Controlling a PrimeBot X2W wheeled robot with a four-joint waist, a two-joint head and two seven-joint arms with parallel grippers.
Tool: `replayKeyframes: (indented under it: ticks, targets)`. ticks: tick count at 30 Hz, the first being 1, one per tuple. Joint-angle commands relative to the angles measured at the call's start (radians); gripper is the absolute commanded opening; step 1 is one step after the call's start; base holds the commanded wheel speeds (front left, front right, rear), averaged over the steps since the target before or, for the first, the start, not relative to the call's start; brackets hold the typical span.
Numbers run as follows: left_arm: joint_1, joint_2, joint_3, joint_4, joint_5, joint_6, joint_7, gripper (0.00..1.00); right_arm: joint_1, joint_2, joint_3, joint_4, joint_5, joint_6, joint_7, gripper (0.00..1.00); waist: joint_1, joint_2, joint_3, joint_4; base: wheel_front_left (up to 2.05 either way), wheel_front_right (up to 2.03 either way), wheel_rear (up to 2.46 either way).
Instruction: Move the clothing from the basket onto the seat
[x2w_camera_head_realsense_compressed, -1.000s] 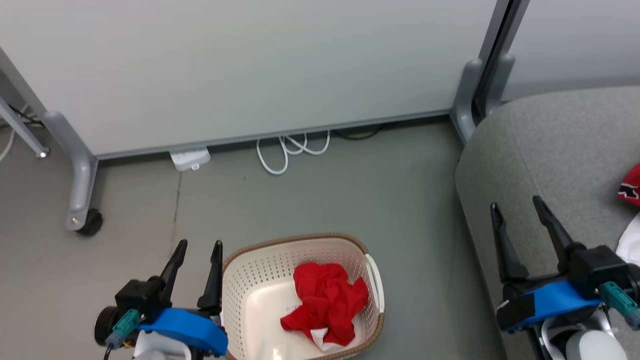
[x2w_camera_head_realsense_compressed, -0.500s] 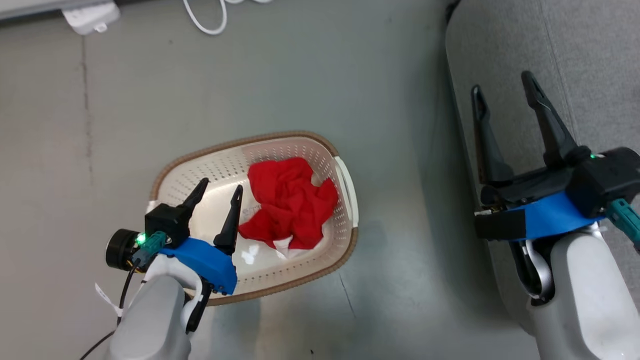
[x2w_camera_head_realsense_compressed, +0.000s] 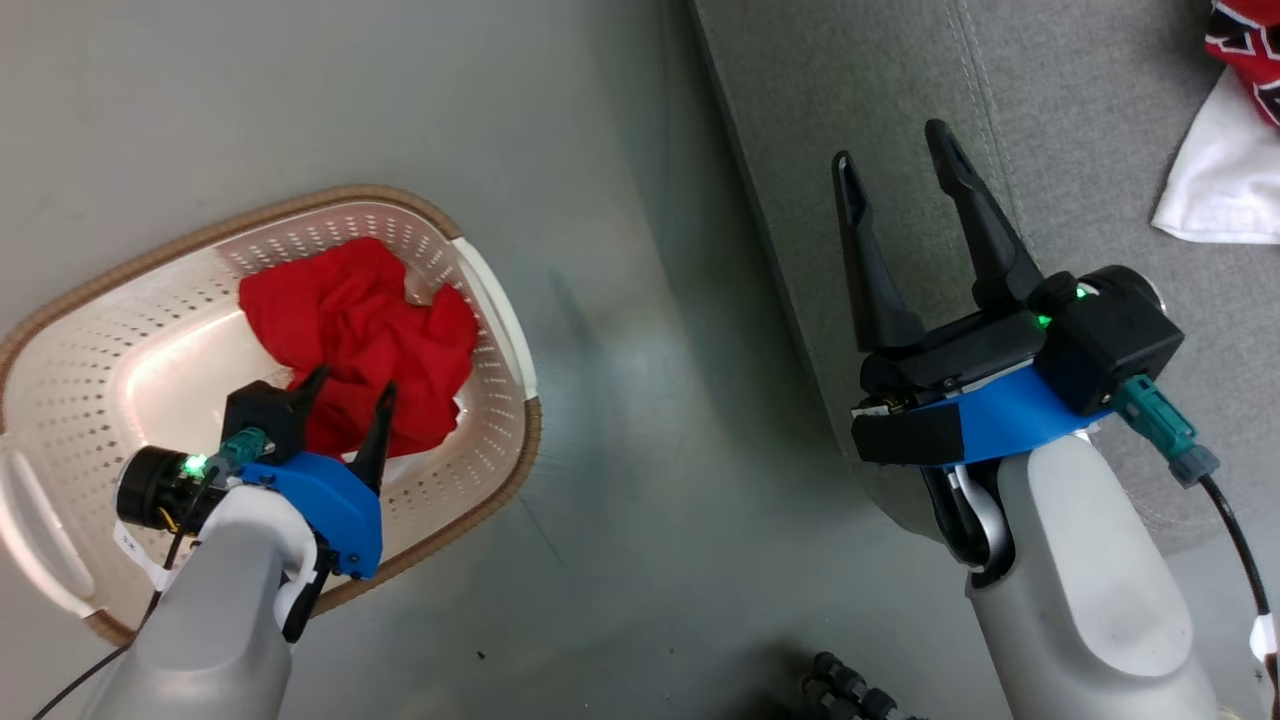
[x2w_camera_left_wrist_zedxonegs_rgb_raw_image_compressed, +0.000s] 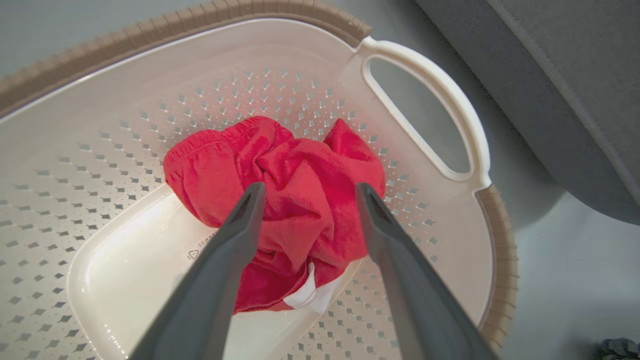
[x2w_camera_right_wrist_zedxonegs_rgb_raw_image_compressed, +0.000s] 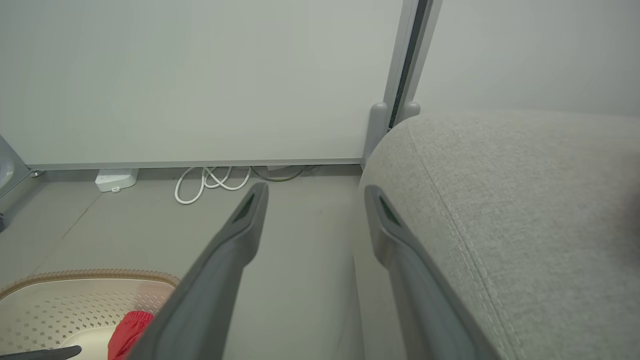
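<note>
Left fingers (x2w_camera_left_wrist_zedxonegs_rgb_raw_image_compressed: 235, 240) (spread) hover over clothing (x2w_camera_left_wrist_zedxonegs_rgb_raw_image_compressed: 300, 200) in basket (x2w_camera_left_wrist_zedxonegs_rgb_raw_image_compressed: 150, 60).

My head camera looked steeply down at the floor (x2w_camera_head_realsense_compressed: 620, 200), the basket (x2w_camera_head_realsense_compressed: 120, 320) on its left and the seat (x2w_camera_head_realsense_compressed: 900, 100) on its right. My left wrist camera looked along my left hand (x2w_camera_left_wrist_zedxonegs_rgb_raw_image_compressed: 309, 187), close into the same basket. My right wrist camera faced almost level toward the wall panel (x2w_camera_right_wrist_zedxonegs_rgb_raw_image_compressed: 200, 75), sharing the seat's corner and the basket's rim.
</note>
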Motion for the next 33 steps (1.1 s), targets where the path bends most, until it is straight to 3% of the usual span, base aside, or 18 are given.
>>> replayKeyframes:
  ticks: [1,14,15,16,17,28,33]
  targets:
    - [-0.023,0.02,0.001,0.013,-0.005,-0.003,0.002,1.0,-0.023,0.008,0.012,0.014,0.008,0.0,-0.012,1.0,-0.0003,0.0,0.068,-0.07,0.0,0.0,0.0]
    - [-0.088,0.077,0.002,0.1,-0.021,0.031,0.046,1.0,-0.084,0.008,0.085,0.035,0.091,0.0,-0.036,1.0,-0.0003,0.0,0.143,-0.13,0.0,0.0,0.0]
    - [-0.091,0.077,0.005,0.107,-0.025,0.032,0.052,0.87,-0.086,0.008,0.086,0.031,0.092,0.0,-0.036,1.0,-0.0003,0.0,0.144,-0.13,0.0,0.0,0.0]
    - [-0.097,0.076,0.006,0.112,-0.028,0.035,0.056,0.12,-0.086,0.008,0.087,0.028,0.094,0.0,-0.036,1.0,-0.0003,0.0,0.146,-0.129,0.0,0.0,0.0]
    - [-0.102,0.075,0.005,0.114,-0.03,0.033,0.057,0.0,-0.086,0.008,0.088,0.027,0.094,0.0,-0.036,1.0,-0.0003,0.0,0.147,-0.129,0.0,0.0,0.0]
    - [-0.112,0.045,-0.011,0.147,-0.052,0.02,0.037,0.0,-0.084,0.008,0.091,0.037,0.085,0.0,-0.036,1.0,-0.0003,0.0,0.119,-0.117,0.0,0.0,0.0]
    - [-0.079,0.005,-0.022,0.186,-0.074,0.012,0.022,0.0,-0.072,0.008,0.085,0.068,0.069,0.0,-0.036,1.0,-0.0003,0.0,0.033,-0.09,0.0,0.0,0.0]
